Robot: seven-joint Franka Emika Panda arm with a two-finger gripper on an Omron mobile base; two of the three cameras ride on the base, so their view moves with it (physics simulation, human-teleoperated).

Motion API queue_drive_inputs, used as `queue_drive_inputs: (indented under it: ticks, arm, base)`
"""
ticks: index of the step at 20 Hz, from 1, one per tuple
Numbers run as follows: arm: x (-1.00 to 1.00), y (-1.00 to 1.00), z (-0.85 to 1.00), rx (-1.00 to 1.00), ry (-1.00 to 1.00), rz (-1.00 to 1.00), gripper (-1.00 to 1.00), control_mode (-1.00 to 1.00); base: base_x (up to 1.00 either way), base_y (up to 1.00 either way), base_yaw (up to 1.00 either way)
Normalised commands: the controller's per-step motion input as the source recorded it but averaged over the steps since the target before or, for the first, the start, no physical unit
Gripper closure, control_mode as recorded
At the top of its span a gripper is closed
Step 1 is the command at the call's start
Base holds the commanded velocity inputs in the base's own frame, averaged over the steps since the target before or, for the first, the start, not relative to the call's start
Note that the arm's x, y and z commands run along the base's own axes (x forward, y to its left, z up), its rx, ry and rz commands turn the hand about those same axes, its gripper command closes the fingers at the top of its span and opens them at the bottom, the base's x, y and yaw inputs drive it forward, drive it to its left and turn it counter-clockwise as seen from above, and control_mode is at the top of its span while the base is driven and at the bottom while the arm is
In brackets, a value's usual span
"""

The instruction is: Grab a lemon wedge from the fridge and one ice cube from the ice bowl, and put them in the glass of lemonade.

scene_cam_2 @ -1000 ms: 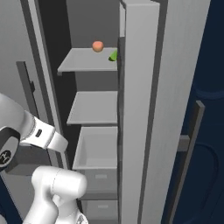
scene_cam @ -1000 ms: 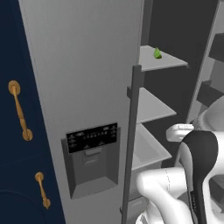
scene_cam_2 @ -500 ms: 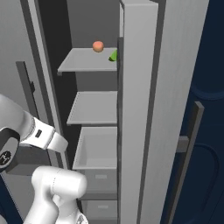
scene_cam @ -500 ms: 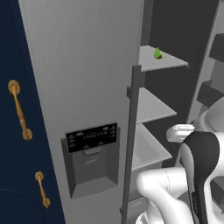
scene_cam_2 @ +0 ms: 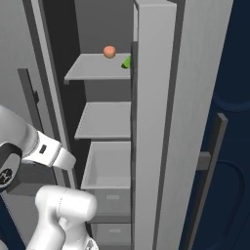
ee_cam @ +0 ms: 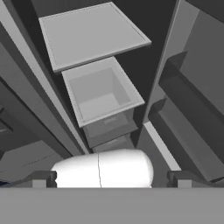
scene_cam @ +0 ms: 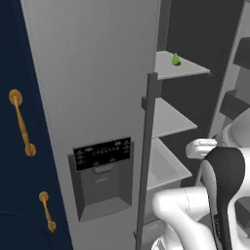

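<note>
The fridge (scene_cam: 93, 73) is tall and grey, with a black-panelled dispenser (scene_cam: 103, 172) on its left door; its right compartment stands open. On the top shelf (scene_cam_2: 95, 66) lies the lemon wedge (scene_cam: 175, 60), a tiny yellow-green piece, half hidden behind the door edge in the right base view (scene_cam_2: 127, 62). My gripper (ee_cam: 111, 181) is open, its two dark fingertips (ee_cam: 41, 179) wide apart with nothing between them. It looks down into the compartment at a middle shelf (ee_cam: 94, 33) and an open drawer (ee_cam: 103, 94), well below the wedge. The glass, bowl and ice cube are out of view.
A small peach-coloured round fruit (scene_cam_2: 110, 51) sits on the top shelf left of the wedge. The open right door (scene_cam_2: 156, 122) carries bins (ee_cam: 192, 74) on its inside and a dark bar handle (scene_cam_2: 210, 161). Navy cabinets with brass handles (scene_cam: 22, 122) flank the fridge.
</note>
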Motion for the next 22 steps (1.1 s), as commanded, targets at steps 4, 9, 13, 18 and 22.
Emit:
queue_drive_inputs:
  ticks: [4, 9, 13, 18, 22]
  arm:
    - [-0.05, 0.0, 0.15, 0.0, -0.29, 0.0, -1.0, -1.0]
    - [0.0, -0.03, 0.47, 0.04, -0.5, 0.0, -1.0, -1.0]
    - [0.11, -0.01, 0.62, 0.07, -0.17, 0.0, -1.0, -1.0]
    - [0.29, -0.23, 1.0, -0.03, -0.03, 0.0, -1.0, -1.0]
    - [1.0, -0.27, 0.59, -0.07, 0.28, 0.0, -1.0, -1.0]
  base:
    - [0.0, 0.0, 0.0]
    - [0.0, 0.0, 0.0]
    - [0.0, 0.0, 0.0]
    - [0.0, 0.0, 0.0]
    - [0.0, 0.0, 0.0]
